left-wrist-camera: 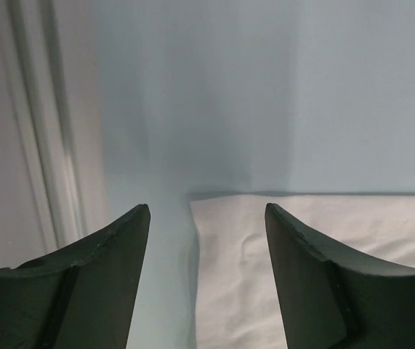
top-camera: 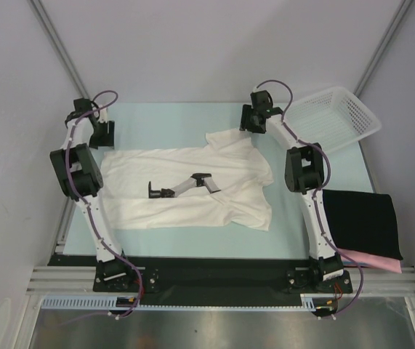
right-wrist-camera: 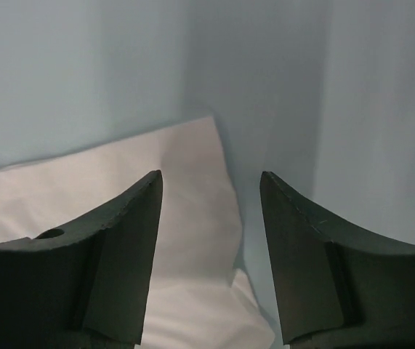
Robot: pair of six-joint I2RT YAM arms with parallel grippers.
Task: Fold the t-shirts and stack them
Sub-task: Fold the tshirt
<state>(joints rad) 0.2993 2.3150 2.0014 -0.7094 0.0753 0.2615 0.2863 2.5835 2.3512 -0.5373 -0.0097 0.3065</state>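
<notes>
The white t-shirt [top-camera: 192, 185] lies spread flat on the table, with a dark print at its middle. My left gripper [top-camera: 104, 138] is open just above the shirt's far left corner; in the left wrist view [left-wrist-camera: 207, 211] that corner [left-wrist-camera: 265, 254] lies between the fingers. My right gripper [top-camera: 251, 125] is open over the far right sleeve; in the right wrist view [right-wrist-camera: 211, 174] the sleeve [right-wrist-camera: 192, 196] lies between the fingers. A folded black t-shirt [top-camera: 360, 222] lies at the near right on top of a folded pink one [top-camera: 374, 262].
A white mesh basket [top-camera: 334, 116] stands tilted at the far right corner. The light blue table top [top-camera: 163, 120] ends at grey walls behind and at the sides. The arms' bases sit on a black rail [top-camera: 214, 273] at the near edge.
</notes>
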